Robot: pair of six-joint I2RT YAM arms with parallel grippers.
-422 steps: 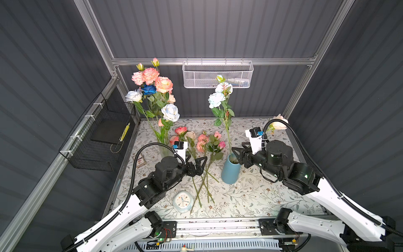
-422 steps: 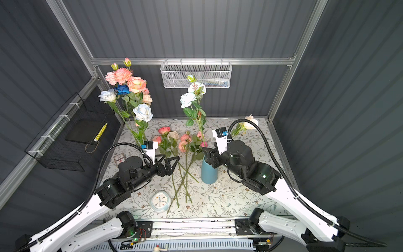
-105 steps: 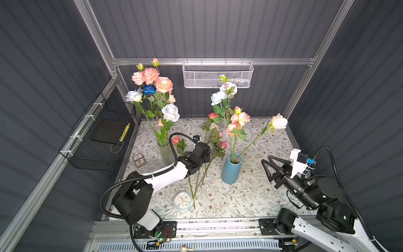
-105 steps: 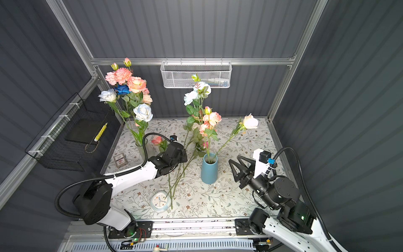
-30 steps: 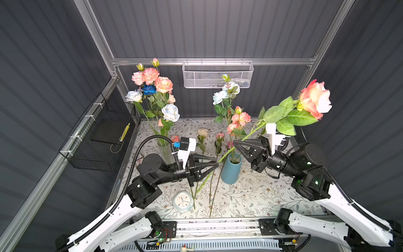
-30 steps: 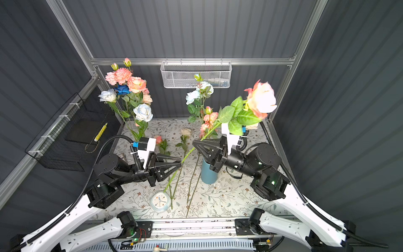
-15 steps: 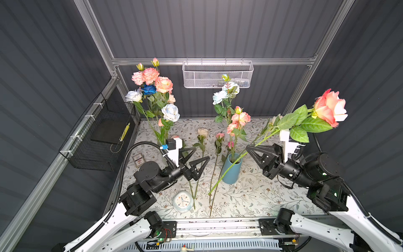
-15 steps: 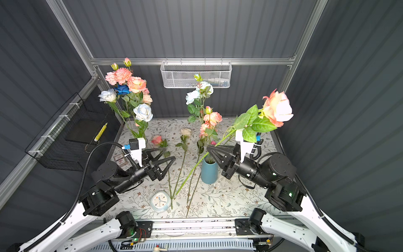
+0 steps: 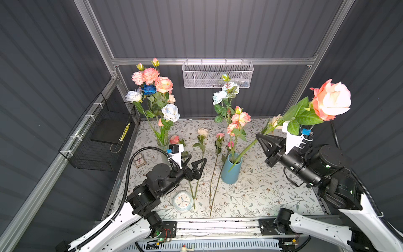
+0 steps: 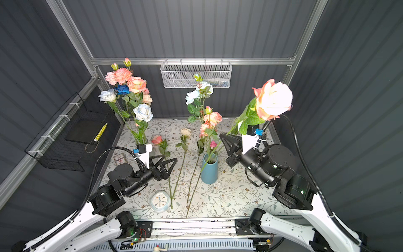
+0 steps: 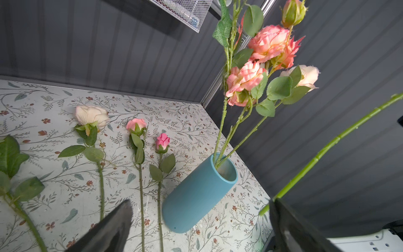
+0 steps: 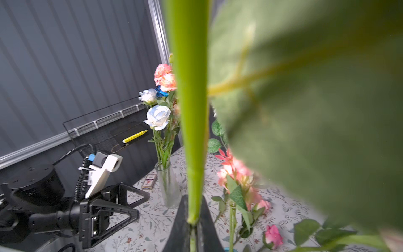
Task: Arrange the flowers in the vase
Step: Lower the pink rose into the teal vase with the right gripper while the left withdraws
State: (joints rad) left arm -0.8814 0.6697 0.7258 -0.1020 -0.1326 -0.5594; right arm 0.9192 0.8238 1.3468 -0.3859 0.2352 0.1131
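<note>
The coral rose point(image 9: 330, 99) is up in the air, stem pinched in my right gripper point(image 9: 259, 137), its cut end hanging just by the mouth of the blue vase point(image 9: 229, 177), not inside as far as I can tell. I'd tip it more upright, line the end over the opening clear of the stems point(image 9: 232, 150) already there, then lower slow. Left gripper point(image 9: 197, 159) hangs wide open over the loose flowers point(image 9: 202, 132) on the table point(image 9: 272, 196).

Left arm point(image 9: 152, 185), right arm point(image 9: 305, 168), same build: white shells point(image 9: 322, 229), round black joint housings point(image 9: 160, 172), ribbed black cables point(image 12: 81, 179), white camera mounts point(image 9: 177, 156) with blue plugs point(image 9: 306, 131), black triangular fingers point(image 11: 113, 227) on left tool point(image 9: 197, 159) and right tool point(image 9: 258, 136)
</note>
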